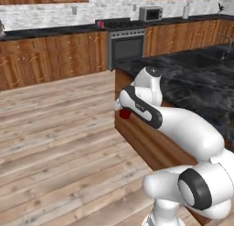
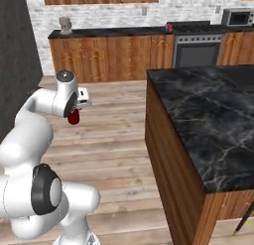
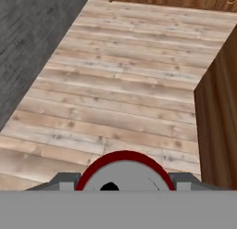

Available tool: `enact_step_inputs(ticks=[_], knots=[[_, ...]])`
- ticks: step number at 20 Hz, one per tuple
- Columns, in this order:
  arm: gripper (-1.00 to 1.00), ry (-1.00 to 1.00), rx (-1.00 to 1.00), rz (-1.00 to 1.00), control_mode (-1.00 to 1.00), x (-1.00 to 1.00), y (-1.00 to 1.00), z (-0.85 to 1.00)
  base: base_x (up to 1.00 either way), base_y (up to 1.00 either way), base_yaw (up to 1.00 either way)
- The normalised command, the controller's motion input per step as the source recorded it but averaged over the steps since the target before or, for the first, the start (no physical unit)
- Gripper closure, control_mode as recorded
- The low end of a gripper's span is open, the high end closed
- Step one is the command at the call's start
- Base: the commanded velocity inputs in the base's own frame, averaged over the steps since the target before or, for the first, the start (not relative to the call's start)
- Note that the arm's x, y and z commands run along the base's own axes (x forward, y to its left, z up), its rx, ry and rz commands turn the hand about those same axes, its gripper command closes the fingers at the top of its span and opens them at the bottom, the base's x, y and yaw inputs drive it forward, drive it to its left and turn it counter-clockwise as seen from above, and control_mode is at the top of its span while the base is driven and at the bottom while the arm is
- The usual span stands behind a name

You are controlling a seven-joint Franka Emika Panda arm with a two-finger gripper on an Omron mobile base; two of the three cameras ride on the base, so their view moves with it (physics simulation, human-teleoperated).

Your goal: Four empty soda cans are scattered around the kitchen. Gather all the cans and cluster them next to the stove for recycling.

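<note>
One broad plank floor [image 2: 114,140] spreads away from the dark marble island worktop [image 2: 208,120], running back to the wall run of wooden cabinets [image 1: 50,60]. Beyond the island's far end, set in that wall run, stands the stove [image 1: 126,42], black-topped with an oven door below; a small microwave [image 1: 150,13] sits on the worktop just to the stove's right. Beside the island's wooden flank, out over the floor and well apart from the stove, the white arm [image 1: 178,124] holds the end effector [image 3: 124,186] pointing downward. Its two dark fingers [image 3: 62,181] sit on either side of a red soda can [image 3: 124,174], closed on it at a moderate width; the can's silver top faces the hand camera and its red body hangs below the hand in the right base view [image 2: 73,117]. A second small red can [image 2: 169,27] stands on the wall worktop touching or just beside the stove's left edge, far from the island.
</note>
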Motion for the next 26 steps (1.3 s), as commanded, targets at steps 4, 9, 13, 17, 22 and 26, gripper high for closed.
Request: enact_step_inputs(ticks=[4,9,13,17,22,26], knots=[[1.00,0.00,0.00,0.00,1.00,0.00,0.00,0.00,0.86,0.61,0.01],[1.00,0.00,0.00,0.00,1.00,0.00,0.00,0.00,0.71,0.35,0.07],[1.00,0.00,0.00,0.00,1.00,0.00,0.00,0.00,0.77,0.58,0.01],[1.00,0.00,0.00,0.00,1.00,0.00,0.00,0.00,0.68,0.54,0.04],[1.00,0.00,0.00,0.00,1.00,0.00,0.00,0.00,0.83,0.52,0.03],[1.00,0.00,0.00,0.00,1.00,0.00,0.00,0.00,1.00,0.51,0.00]])
